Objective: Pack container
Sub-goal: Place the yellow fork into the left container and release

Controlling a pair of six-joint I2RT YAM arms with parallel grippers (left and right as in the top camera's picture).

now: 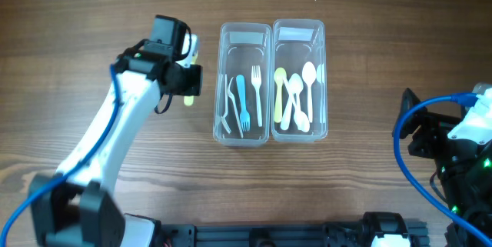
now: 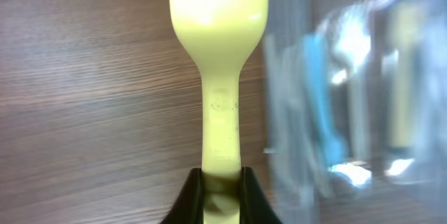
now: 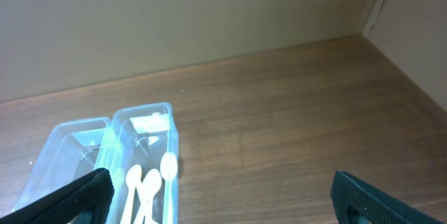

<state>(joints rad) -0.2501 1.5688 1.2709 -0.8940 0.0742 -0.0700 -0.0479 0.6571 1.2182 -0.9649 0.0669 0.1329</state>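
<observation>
Nearest the base: the right pincer [image 3: 223,195] sat well to the right of the fork container [image 1: 244,135], its fingers spread wide and holding nothing.
Next out: the left pincer [image 2: 222,195] hung just left of the fork container, clamped tight on the handle end of the yellow utensil [image 2: 220,77].
Task's thing: the yellow utensil lay outside the fork container, beside its left wall, above the tabletop [image 1: 369,31].
Handling: probably light, stiff, smooth plastic. It was best pinched across the flat of the handle, though so low a hold might let it swivel.
Farther: forks [image 1: 241,101] lay in the fork container. The spoon container [image 1: 299,133] touched its right side and held pale spoons [image 1: 296,101].
Hard to make out: the utensil's head was cropped and glared out, so its kind was unclear. It did not touch the tabletop.
</observation>
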